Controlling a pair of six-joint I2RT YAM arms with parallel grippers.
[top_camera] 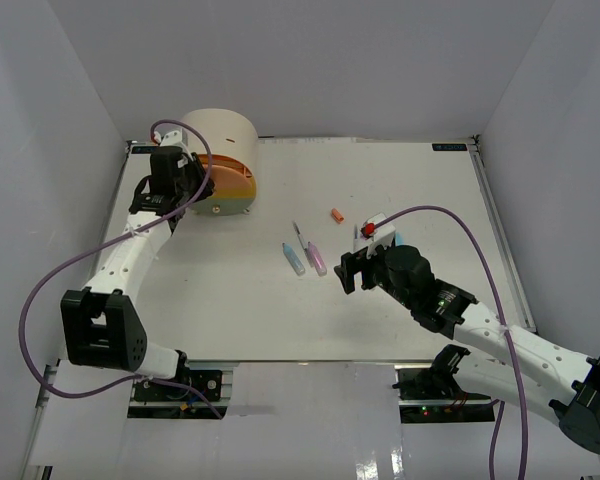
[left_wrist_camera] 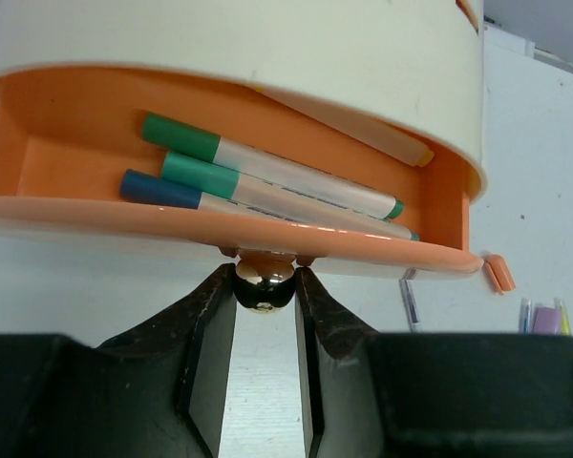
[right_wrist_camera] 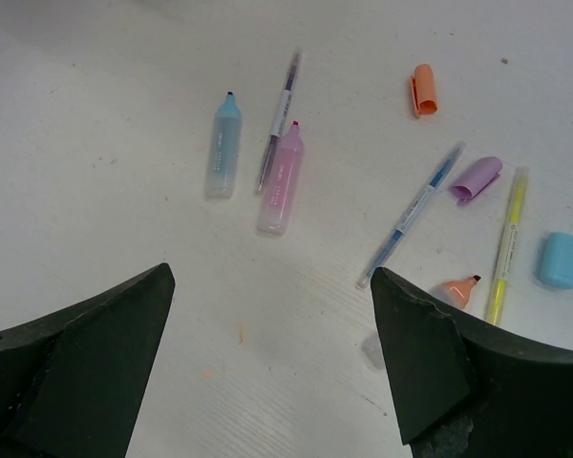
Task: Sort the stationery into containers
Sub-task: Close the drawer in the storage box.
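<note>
Left claw [left_wrist_camera: 265, 279] opens around the shiny round metal knob [left_wrist_camera: 264, 292] of the glossy orange plastic drawer [left_wrist_camera: 38, 162], open beneath the smooth beige cabinet [left_wrist_camera: 267, 48], four capped markers [left_wrist_camera: 267, 181] inside. Right claw [right_wrist_camera: 272, 281], spread wide, hangs over stubby pastel highlighters [right_wrist_camera: 222, 146], well apart from that cabinet.

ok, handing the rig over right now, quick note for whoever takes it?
Left gripper: opening around the knob of the orange drawer, which stands open under the cabinet.
Right gripper: open, empty, above the loose stationery.
Done: four markers lie in the orange drawer.
Left: blue highlighter, pink highlighter, orange highlighter, grey pen, blue pen, yellow pen, orange cap, purple cap and blue cap, all on the table.
</note>
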